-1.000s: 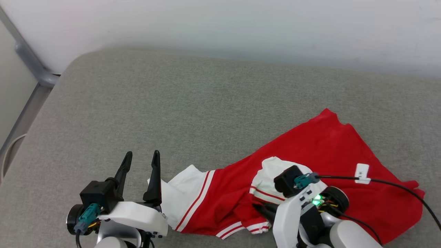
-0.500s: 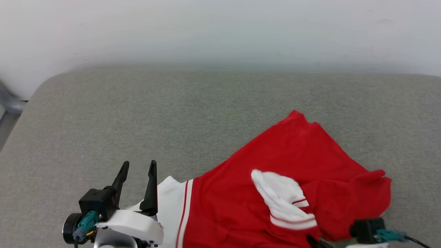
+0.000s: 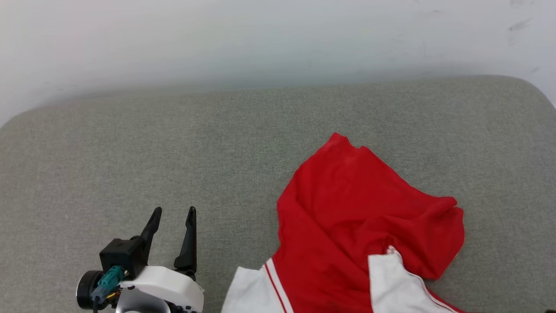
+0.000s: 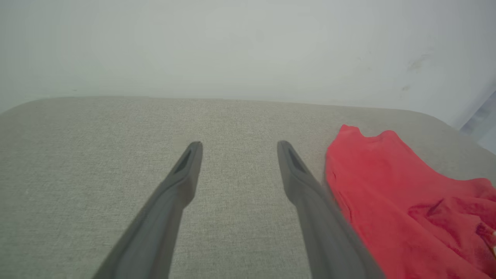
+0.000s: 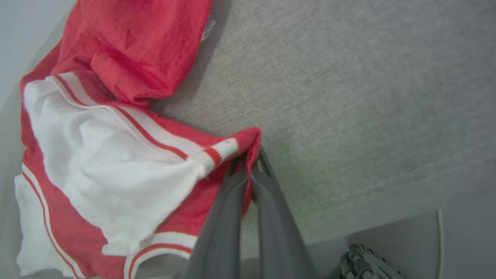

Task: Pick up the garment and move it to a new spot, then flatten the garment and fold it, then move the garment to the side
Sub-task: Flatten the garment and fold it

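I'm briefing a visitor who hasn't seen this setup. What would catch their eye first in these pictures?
The bright red garment with white sleeves stands out first, lying crumpled on the right half of the grey padded surface. Next comes the right gripper, shut on a striped red edge of it in the right wrist view. The left gripper hangs open over bare grey fabric to the garment's left.

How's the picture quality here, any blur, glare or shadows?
Head view: soft even light, no glare, the garment sharp. Left wrist view: the left pincer looks blurred. Right wrist view: the garment throws a shadow on the grey cushion; the right pincer is soft.
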`<state>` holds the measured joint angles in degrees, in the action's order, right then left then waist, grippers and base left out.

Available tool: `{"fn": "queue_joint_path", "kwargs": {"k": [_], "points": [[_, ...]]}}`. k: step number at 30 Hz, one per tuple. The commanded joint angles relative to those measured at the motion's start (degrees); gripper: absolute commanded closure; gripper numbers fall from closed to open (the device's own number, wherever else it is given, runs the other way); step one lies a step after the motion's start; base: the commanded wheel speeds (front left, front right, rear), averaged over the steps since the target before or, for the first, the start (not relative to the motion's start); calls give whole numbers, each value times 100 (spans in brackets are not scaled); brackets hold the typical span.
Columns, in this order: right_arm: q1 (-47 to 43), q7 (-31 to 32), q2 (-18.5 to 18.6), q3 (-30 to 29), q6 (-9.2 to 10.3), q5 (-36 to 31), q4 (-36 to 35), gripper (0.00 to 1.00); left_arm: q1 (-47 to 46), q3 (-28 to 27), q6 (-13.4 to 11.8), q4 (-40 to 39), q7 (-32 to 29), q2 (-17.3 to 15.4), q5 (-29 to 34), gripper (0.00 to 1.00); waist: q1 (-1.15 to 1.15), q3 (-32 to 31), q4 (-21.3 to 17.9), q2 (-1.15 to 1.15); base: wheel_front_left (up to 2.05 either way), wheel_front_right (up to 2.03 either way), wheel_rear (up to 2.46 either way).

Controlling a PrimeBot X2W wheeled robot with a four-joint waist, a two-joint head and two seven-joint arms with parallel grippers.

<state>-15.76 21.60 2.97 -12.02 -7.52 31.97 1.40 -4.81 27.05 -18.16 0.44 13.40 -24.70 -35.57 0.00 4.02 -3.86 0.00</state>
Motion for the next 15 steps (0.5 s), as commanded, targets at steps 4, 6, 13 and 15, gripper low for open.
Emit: {"fn": "queue_joint_path", "kwargs": {"k": [4, 6, 13, 15], "points": [[256, -313, -12, -309, 6, 127, 728, 71, -46, 26, 11, 31, -2, 23, -32, 0, 0, 62, -2, 0, 0, 0, 0], [427, -533, -12, -318, 5, 237, 897, 0, -69, 32, 20, 48, 1, 29, -38, 0, 0, 78, 14, 0, 0, 0, 0], [807, -1455, -9, -334, 5, -76, 602, 0, -114, 32, 2, 65, 16, 39, -30, 0, 0, 97, 56, 0, 0, 0, 0], [886, -1633, -10, -398, 5, -244, 415, 0, -122, 31, 0, 72, 21, 44, -30, 0, 0, 94, 64, 0, 0, 0, 0]]}}
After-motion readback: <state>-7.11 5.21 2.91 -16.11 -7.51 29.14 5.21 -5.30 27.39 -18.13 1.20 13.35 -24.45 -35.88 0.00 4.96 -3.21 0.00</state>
